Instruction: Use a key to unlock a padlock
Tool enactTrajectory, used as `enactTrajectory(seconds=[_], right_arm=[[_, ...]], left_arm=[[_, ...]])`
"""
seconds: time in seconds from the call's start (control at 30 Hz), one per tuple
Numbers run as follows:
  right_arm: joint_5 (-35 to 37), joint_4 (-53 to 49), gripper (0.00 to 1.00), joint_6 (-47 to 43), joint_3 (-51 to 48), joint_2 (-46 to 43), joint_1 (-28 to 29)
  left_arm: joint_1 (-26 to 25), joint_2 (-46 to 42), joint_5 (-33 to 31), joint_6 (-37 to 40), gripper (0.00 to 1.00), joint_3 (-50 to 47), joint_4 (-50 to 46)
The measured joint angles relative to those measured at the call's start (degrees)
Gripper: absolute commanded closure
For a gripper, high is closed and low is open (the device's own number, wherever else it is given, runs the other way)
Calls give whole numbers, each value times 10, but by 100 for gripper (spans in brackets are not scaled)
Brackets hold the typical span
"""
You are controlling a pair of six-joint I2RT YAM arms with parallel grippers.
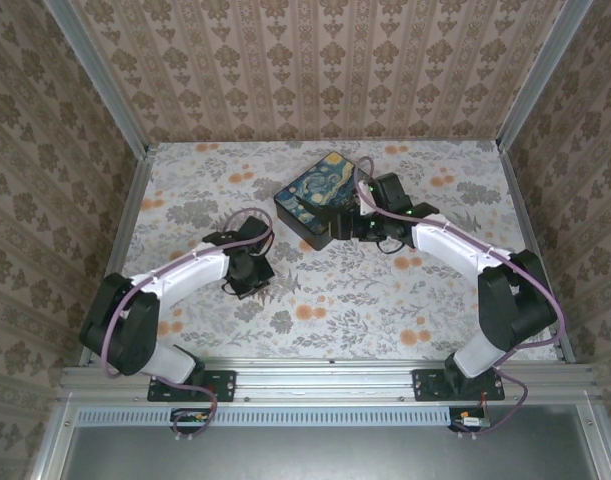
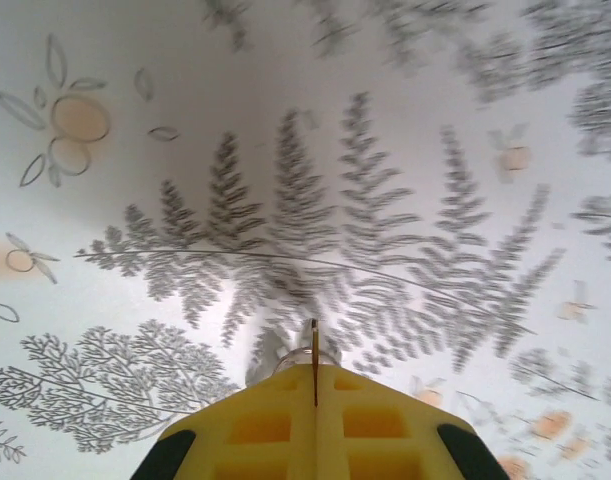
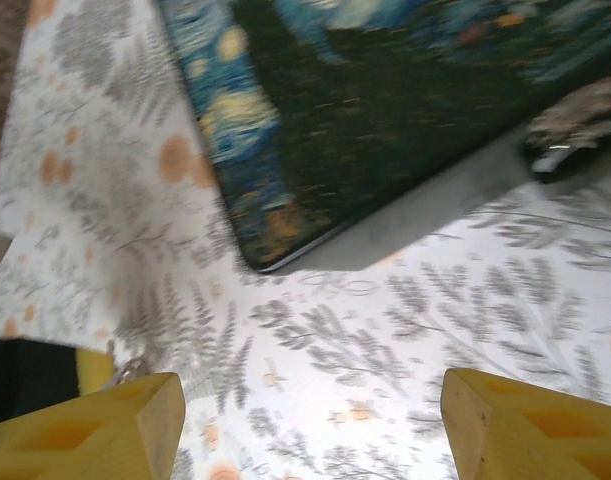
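- Yellow fingers [image 2: 255, 425] of the left gripper [image 2: 313, 375] are pressed together. The key [image 2: 313, 343] is pinched between them, its thin blade edge-on and sticking out past the tips.
- Key and left gripper are held just over the floral table cover [image 2: 285, 150], well apart from the box in the top view.
- Nothing is held by the right gripper [image 3: 310, 392]; its fingers are spread wide and it is placed beside the painted box [image 3: 385, 120].
- Lock position: the padlock [image 3: 567, 140] is taken to be the small dark-and-shiny blob against the box's side edge, but it is too blurred for certainty.
- Risk: the key is gripped on a small area, so it could be twisted or pushed back in the pinch if the keyhole is met off-axis.
- Risk: the padlock is not steadied by anything, so it could be shoved aside by the key tip and the insertion missed.
- Risk: the box could be nudged by either arm, and the lock moved with it.
- Around: patterned wall panels [image 1: 315, 70] are seen, and a purple cable [image 1: 250, 215] is looped on the left arm.
- In the way: the lock side of the box is crowded by the right gripper, so the key's approach lane is narrowed and a gripper collision is possible.
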Motion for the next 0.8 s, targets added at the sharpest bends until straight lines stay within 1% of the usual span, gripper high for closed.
enactTrajectory(seconds=[0.07, 0.17, 0.23, 0.33, 0.4, 0.53, 0.63, 0.8], right_arm=[[-28, 36, 40, 0, -17, -4, 19], [-59, 89, 56, -11, -46, -9, 54], [-70, 122, 60, -21, -63, -14, 80], [-75, 170, 63, -48, -90, -27, 122], [-67, 203, 69, -68, -107, -39, 149], [-26, 264, 70, -108, -129, -48, 191], [15, 304, 68, -136, -142, -48, 207], [75, 348, 72, -177, -146, -39, 229]], left_arm=[[0, -7, 2, 6, 100, 16, -1], [1, -8, 12, 9, 100, 45, -2], [2, -8, 24, 8, 100, 65, -2], [10, -8, 51, 4, 100, 94, -2], [19, -8, 71, -6, 100, 104, -2], [37, -9, 120, -40, 100, 106, 1], [47, -9, 154, -60, 100, 106, 5], [49, -9, 194, -81, 100, 106, 12]])
